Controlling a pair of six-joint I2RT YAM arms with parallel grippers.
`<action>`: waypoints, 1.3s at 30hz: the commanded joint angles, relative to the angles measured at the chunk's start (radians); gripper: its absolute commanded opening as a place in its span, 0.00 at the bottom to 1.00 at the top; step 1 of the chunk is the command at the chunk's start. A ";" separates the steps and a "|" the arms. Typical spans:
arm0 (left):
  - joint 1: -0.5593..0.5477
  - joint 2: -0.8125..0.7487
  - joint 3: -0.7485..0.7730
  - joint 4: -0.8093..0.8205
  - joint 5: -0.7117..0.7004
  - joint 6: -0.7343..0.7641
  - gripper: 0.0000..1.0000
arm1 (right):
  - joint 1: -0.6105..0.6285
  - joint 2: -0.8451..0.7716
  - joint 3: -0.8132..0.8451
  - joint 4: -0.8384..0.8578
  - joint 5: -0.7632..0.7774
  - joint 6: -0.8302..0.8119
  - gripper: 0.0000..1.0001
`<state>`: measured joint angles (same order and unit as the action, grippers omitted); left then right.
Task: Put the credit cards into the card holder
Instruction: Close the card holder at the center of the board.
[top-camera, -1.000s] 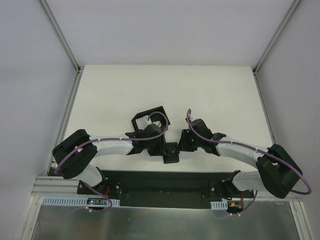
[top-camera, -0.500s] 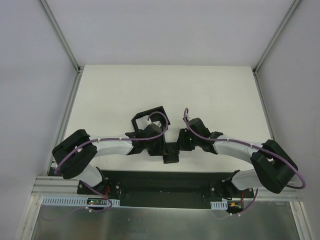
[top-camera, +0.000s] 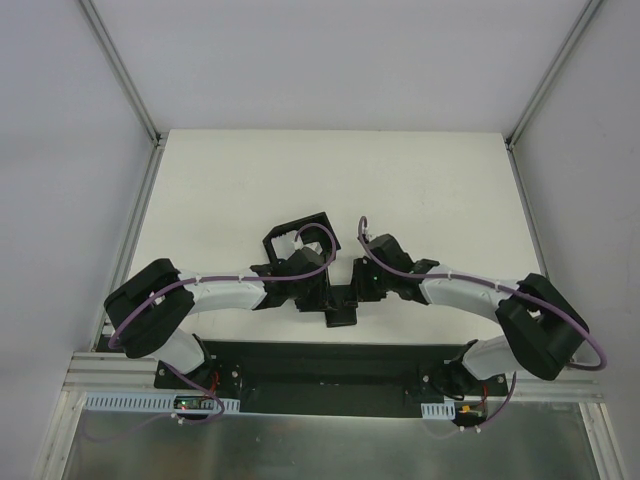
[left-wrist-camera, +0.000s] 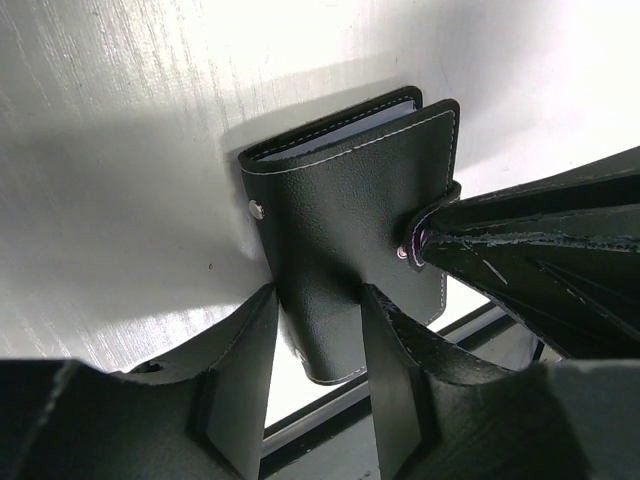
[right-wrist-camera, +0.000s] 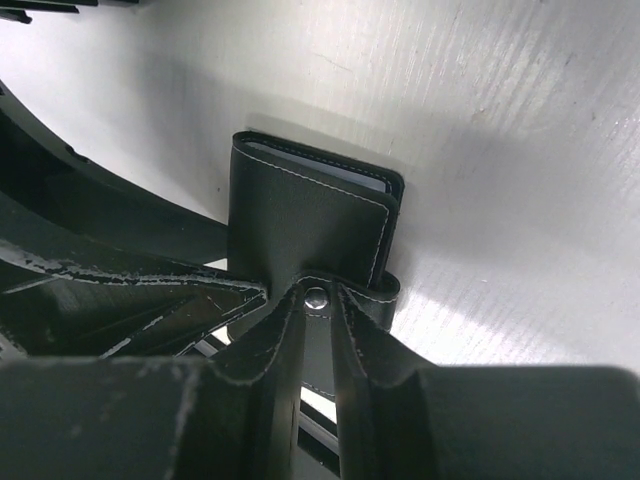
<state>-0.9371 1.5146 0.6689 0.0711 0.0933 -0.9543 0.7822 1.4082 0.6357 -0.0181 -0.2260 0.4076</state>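
**Two claws on one black wallet**

The left claw (left-wrist-camera: 318, 300) is partly closed. One finger is at the left edge of the shut wallet (left-wrist-camera: 350, 190) and the other over its face. The right claw (right-wrist-camera: 316, 300) is narrow and still closing on the wallet's snap tab (right-wrist-camera: 383, 290) right at the metal stud, where the tab curls round the wallet's edge.

In the left wrist view the right claw's dark fingers come in from the right and meet the tab just beside the left claw. The wallet's covers lie together, with white stitching along the rim. A pale layer shows between them at the far end; whether it is cards I cannot tell.

From above, the wallet sits between the two claws close to the near edge of the white counter (top-camera: 330, 170). It is just in front of a black open box (top-camera: 322, 218). Whether the wallet touches the counter cannot be told.
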 joint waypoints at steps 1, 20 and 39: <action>-0.009 -0.004 0.012 -0.037 -0.038 0.011 0.38 | 0.015 0.034 0.056 -0.083 0.004 -0.053 0.18; -0.008 -0.004 0.015 -0.037 -0.043 0.006 0.37 | 0.095 0.080 0.113 -0.193 0.091 -0.085 0.12; -0.009 -0.031 -0.014 -0.037 -0.066 -0.015 0.36 | 0.229 0.155 0.099 -0.304 0.329 0.011 0.08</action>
<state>-0.9371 1.5101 0.6685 0.0612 0.0696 -0.9604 0.9852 1.4834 0.7837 -0.2062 0.0574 0.3763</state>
